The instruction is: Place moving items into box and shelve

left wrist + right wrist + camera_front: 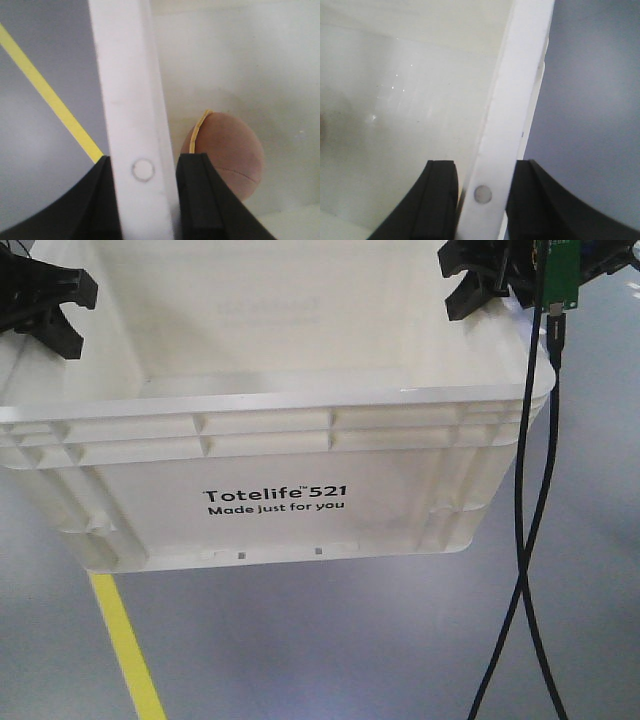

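At the centre of the front view, the white Totelife crate (270,430) shows its printed side, with grey floor beneath it. At its ten o'clock the left gripper (144,195) is clamped on the side rim, one black finger against each face. At two o'clock the right gripper (482,197) pinches the opposite rim the same way. Inside, near the left wall, lies a brown ball (227,155) with a yellow stripe. Yellow floor tape (125,650) runs at seven o'clock, and two black cables (530,540) hang at four o'clock.
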`<state>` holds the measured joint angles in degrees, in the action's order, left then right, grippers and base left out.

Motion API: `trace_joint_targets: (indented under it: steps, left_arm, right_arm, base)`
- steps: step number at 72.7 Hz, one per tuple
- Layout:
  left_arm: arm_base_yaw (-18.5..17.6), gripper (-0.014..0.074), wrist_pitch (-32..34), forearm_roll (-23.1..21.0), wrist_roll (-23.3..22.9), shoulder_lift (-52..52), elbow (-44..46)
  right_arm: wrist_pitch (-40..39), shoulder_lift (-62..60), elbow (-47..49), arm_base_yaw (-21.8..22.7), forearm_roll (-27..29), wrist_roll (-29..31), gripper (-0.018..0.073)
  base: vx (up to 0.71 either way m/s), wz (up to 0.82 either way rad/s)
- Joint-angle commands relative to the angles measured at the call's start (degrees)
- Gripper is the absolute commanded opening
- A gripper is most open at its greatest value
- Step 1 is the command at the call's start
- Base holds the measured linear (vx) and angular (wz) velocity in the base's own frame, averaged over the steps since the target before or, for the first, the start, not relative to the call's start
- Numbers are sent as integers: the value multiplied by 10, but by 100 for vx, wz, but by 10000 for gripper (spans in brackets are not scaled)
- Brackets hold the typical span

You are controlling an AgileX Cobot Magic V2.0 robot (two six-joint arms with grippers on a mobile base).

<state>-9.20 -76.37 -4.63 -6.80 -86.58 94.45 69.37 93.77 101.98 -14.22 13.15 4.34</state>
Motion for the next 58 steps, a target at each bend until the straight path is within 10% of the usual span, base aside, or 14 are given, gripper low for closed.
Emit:
trace_joint_targets:
  steps: [1,58]
  left_arm:
    - [-10,-3,73,-90,10,31,22]
    - [-10,-3,43,-89,10,31,22]
  right_arm:
    - [-54,-35,23,-9,96,18,-4]
    - [-51,-35,23,-9,95,18,-4]
  base:
    - [7,82]
    - [17,55]
